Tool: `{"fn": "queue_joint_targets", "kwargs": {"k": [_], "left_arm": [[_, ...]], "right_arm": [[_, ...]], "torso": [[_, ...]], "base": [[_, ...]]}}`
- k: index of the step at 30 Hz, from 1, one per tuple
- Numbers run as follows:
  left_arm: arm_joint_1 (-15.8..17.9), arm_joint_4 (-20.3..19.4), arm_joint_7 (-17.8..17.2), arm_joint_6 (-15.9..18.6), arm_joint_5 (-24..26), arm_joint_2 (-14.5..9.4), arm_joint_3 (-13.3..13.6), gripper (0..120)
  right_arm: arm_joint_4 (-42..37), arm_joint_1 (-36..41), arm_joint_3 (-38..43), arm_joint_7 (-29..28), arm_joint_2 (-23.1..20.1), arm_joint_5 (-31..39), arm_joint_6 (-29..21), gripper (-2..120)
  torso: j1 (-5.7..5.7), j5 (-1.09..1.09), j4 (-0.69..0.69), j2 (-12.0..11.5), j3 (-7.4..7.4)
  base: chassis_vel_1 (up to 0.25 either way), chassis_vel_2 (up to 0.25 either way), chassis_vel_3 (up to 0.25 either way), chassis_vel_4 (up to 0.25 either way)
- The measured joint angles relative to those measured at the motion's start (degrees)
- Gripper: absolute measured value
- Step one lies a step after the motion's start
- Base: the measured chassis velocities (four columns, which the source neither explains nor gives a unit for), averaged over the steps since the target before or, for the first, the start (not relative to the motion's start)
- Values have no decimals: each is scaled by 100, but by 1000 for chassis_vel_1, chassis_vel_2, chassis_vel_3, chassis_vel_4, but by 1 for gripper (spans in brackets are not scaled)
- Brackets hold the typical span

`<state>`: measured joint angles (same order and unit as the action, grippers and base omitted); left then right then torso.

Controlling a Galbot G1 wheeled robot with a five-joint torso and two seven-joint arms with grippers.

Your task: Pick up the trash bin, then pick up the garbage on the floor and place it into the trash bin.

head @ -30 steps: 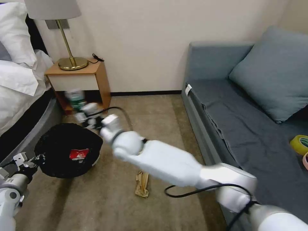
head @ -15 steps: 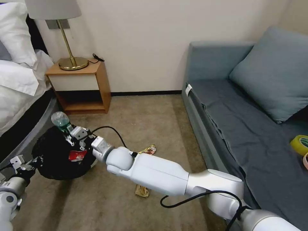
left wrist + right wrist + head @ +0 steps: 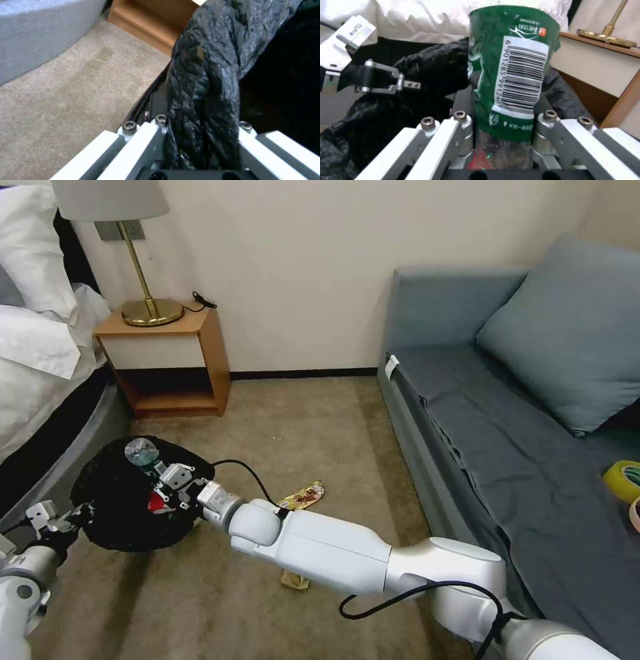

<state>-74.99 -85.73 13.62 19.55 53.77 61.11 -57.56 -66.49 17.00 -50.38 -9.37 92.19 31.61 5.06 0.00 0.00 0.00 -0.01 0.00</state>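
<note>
Lower left of frame: my right hand point(image 3: 162, 481) grips the bottle point(image 3: 141, 452) upright over the trash bin point(image 3: 110, 513); left hand point(image 3: 63, 515) clamps its rim.

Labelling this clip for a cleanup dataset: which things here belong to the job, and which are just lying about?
Job: trash bin, green-label bottle, red carton in bin, snack wrapper, brown paper.

Lying about: tape roll, lamp, nightstand, sofa cushion.

We see our glossy white right arm point(image 3: 347, 550) looped by a black cable point(image 3: 427, 590), its silver-barred gripper point(image 3: 501, 130) studded with hex screws.
</note>
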Motion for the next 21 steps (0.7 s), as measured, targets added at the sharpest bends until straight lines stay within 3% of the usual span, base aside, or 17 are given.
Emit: {"fn": "queue_joint_targets", "kwargs": {"k": [2,4,8,12,21], "left_arm": [[0,-18,-2,9,10,0,10,2],[4,-42,-6,21,20,8,36,2],[12,-43,-12,25,21,15,62,2],[42,-16,-14,32,17,14,94,2],[109,7,-15,37,-20,12,151,2]], "right_arm": [[1,0,-4,-2,0,0,-12,22],[7,10,-11,-5,-1,-3,-28,32],[14,41,-12,-9,-2,-14,-35,39],[23,119,-8,-10,-3,-38,-40,60],[4,131,46,24,-4,-41,-44,91]], "torso": [[0,0,0,0,0],[0,0,0,0,0],[0,0,0,0,0],[0,0,0,0,0],[0,0,0,0,0]], "base": [[0,0,0,0],[0,0,0,0],[0,0,0,0],[0,0,0,0],[0,0,0,0]]}}
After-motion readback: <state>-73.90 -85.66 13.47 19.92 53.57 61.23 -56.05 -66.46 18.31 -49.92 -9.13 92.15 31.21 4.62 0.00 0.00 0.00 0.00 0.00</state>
